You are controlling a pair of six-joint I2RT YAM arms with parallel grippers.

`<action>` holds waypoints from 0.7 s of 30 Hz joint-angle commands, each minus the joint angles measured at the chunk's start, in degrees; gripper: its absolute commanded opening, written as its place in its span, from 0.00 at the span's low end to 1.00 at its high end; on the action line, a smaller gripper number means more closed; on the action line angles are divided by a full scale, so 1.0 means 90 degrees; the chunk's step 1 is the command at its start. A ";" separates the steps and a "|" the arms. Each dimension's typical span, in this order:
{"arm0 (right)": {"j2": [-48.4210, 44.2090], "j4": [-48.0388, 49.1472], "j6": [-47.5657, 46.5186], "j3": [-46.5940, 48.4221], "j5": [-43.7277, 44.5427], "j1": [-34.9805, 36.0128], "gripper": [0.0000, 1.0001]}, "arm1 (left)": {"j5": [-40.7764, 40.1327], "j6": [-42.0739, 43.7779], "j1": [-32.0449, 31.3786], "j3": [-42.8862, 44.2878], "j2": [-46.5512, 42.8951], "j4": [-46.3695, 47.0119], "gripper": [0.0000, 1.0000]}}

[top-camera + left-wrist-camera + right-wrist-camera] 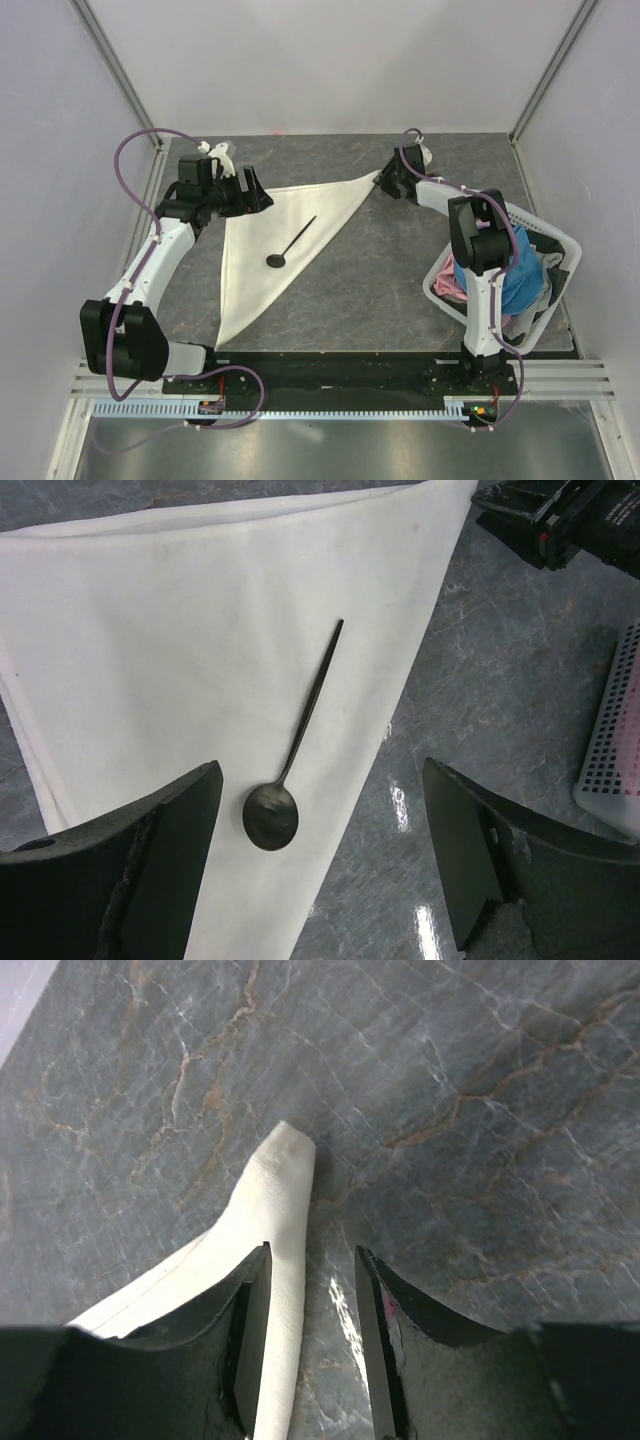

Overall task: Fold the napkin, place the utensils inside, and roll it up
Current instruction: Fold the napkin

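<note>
The cream-white napkin (262,262) lies folded into a triangle on the grey table. The black spoon (291,243) rests on it, its head toward the near side. My left gripper (262,197) hovers at the napkin's far left corner. In the left wrist view it (320,850) stands wide open above the napkin (180,630), with the spoon (300,730) lying untouched between its fingers. My right gripper (383,182) is at the napkin's right tip. Its jaws (312,1290) are open around the tip (275,1200), which lies against the left finger, with bare table beside the right one.
A white basket (567,240) stands at the right by the right arm's base, holding a blue cloth (520,270) and a pink cloth (450,285). Its mesh wall (615,730) shows in the left wrist view. Enclosure walls surround the table.
</note>
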 commanded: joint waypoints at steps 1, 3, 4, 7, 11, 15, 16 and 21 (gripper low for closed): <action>0.0158 0.0800 0.0127 0.0073 -0.0316 -0.0088 0.46 | -0.0097 0.0306 0.0004 0.0007 -0.0070 0.0066 0.88; 0.0207 0.0869 0.0206 0.0101 -0.0355 -0.0117 0.47 | -0.0097 0.0306 0.0004 0.0007 -0.0080 0.0066 0.88; 0.0256 0.0889 0.0264 0.0102 -0.0356 -0.0117 0.47 | -0.0097 0.0306 0.0004 0.0017 -0.0080 0.0056 0.88; 0.0334 0.0918 0.0323 0.0170 -0.0297 -0.0137 0.47 | -0.0097 0.0326 0.0014 0.0017 -0.0099 0.0047 0.88; 0.0451 0.0860 0.0362 0.0267 -0.0239 -0.0146 0.46 | -0.0097 0.0326 0.0014 0.0017 -0.0119 0.0056 0.88; 0.0549 0.0850 0.0382 0.0297 -0.0209 -0.0166 0.45 | -0.0077 0.0326 0.0004 0.0017 -0.0109 0.0056 0.88; 0.0578 0.0850 0.0401 0.0307 -0.0209 -0.0176 0.45 | -0.0068 0.0326 0.0014 0.0017 -0.0119 0.0047 0.88; 0.0676 0.0801 0.0402 0.0385 -0.0190 -0.0185 0.44 | -0.0067 0.0316 0.0014 0.0017 -0.0129 0.0056 0.88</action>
